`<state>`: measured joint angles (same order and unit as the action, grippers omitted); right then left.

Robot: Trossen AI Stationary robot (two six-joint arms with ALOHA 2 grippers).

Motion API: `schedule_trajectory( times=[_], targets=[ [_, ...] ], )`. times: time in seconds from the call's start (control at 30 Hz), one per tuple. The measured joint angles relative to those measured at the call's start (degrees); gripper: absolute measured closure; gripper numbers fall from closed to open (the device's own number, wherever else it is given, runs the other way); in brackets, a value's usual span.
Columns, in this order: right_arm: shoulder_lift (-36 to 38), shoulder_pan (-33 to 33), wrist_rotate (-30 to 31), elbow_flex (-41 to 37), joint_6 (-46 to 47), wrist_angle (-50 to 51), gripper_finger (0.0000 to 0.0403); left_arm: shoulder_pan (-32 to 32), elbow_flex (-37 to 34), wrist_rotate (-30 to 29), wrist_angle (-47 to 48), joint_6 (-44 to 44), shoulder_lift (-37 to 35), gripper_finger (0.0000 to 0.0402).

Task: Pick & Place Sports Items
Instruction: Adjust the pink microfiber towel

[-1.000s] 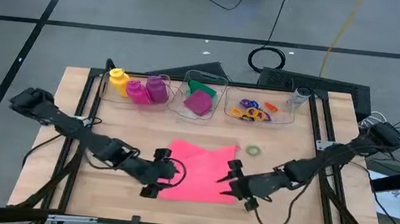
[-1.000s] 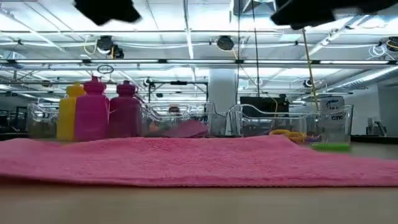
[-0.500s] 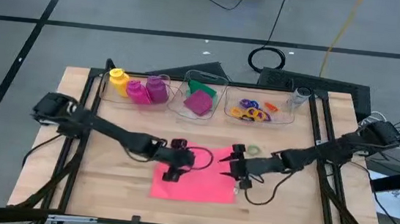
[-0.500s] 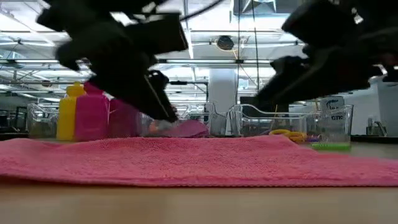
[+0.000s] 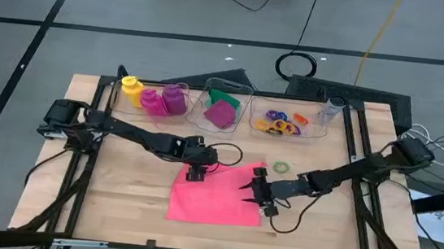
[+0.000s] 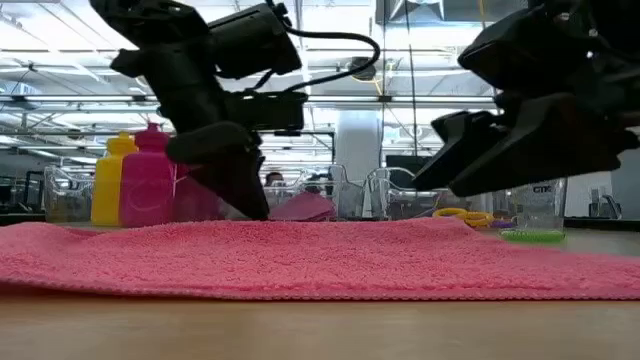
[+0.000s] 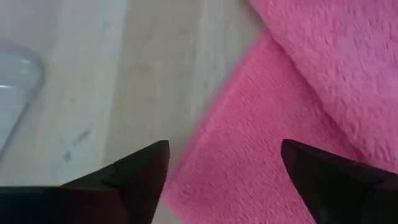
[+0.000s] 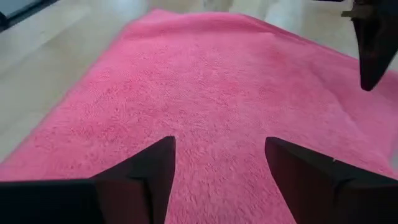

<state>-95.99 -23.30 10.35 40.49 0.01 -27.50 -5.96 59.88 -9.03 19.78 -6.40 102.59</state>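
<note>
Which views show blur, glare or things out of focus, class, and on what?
Low view: ceiling strip lights glare behind the bins; both arms loom dark and soft-edged, the pink cloth sharper. Left wrist view: the left gripper fingertips sharp-edged, cloth pile crisp. Right wrist view: the right gripper soft-edged. High view: evenly lit, no glare.

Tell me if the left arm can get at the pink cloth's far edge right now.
Probably yes: the left end effector hangs open right over the pink cloth edge, nothing between them.
</note>
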Motion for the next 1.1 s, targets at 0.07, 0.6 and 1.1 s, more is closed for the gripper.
schedule_trajectory(
  times=[0.07,0.6,1.1],
  targets=[
    [-1.8,0.3,-0.2,0.0,-0.7,-2.2,0.0229,-0.4,0.0,0.0,0.8,0.2,0.0,0.0163],
    [-5.0,1.5,-0.7,0.0,2.5,-2.3,0.0263,0.8,-6.6,0.1,-5.1,-2.7,0.0,0.0273],
    [-4.9,-2.8,-4.7,0.0,10.9,3.3,0.0308,2.3,-6.6,-8.3,-0.5,-8.7,0.0,0.0305]
  ],
)
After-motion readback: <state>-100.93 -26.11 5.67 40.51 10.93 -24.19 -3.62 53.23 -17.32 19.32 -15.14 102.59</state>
